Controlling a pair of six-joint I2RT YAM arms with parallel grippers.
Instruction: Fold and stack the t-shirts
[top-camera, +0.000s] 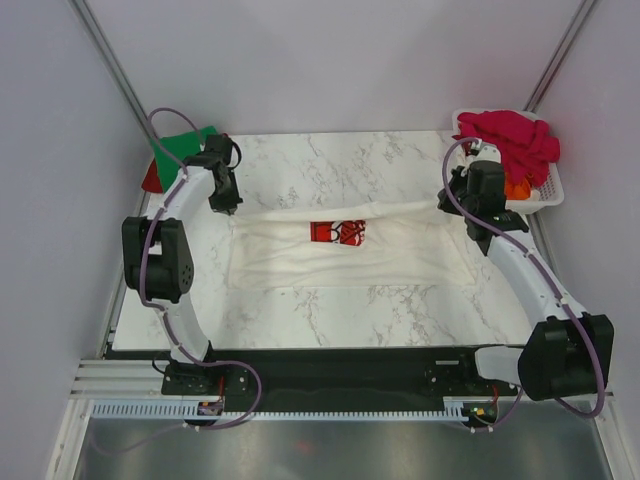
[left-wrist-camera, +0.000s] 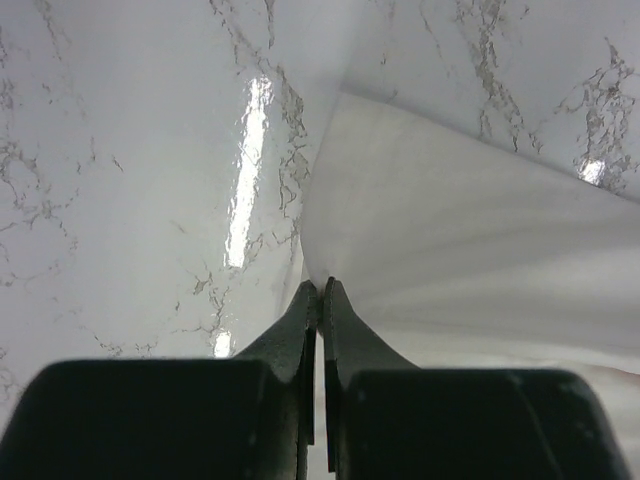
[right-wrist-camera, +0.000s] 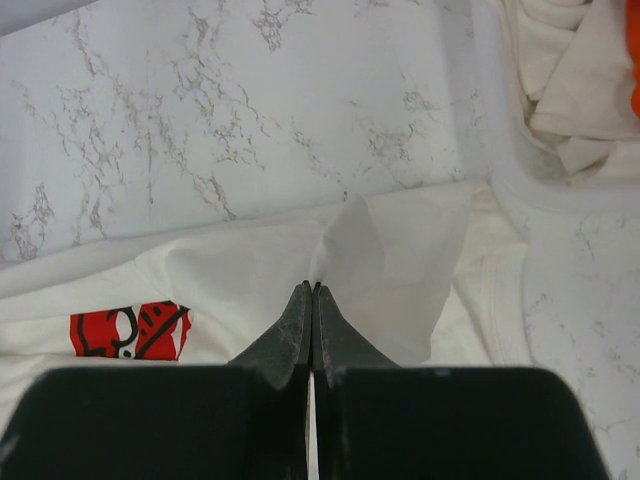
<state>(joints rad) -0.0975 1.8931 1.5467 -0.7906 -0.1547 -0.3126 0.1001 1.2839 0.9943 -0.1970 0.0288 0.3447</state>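
Note:
The large white t-shirt (top-camera: 350, 255) with a red square print (top-camera: 337, 232) lies across the middle of the table, its far edge lifted and stretched between both grippers. My left gripper (top-camera: 224, 203) is shut on its far left corner (left-wrist-camera: 420, 230); the jaws pinch the cloth tip (left-wrist-camera: 321, 283). My right gripper (top-camera: 470, 215) is shut on the far right edge (right-wrist-camera: 350, 240), with the red print (right-wrist-camera: 130, 330) to the left. A green shirt (top-camera: 180, 148) over a red one (top-camera: 152, 178) lies at the far left. Magenta (top-camera: 510, 138) and orange (top-camera: 516, 187) shirts fill the basket.
A white slatted plastic basket (top-camera: 548, 192) stands at the far right corner, right next to my right gripper; its rim (right-wrist-camera: 500, 150) shows in the right wrist view. The marble table (top-camera: 330, 160) ends at walls behind and on both sides.

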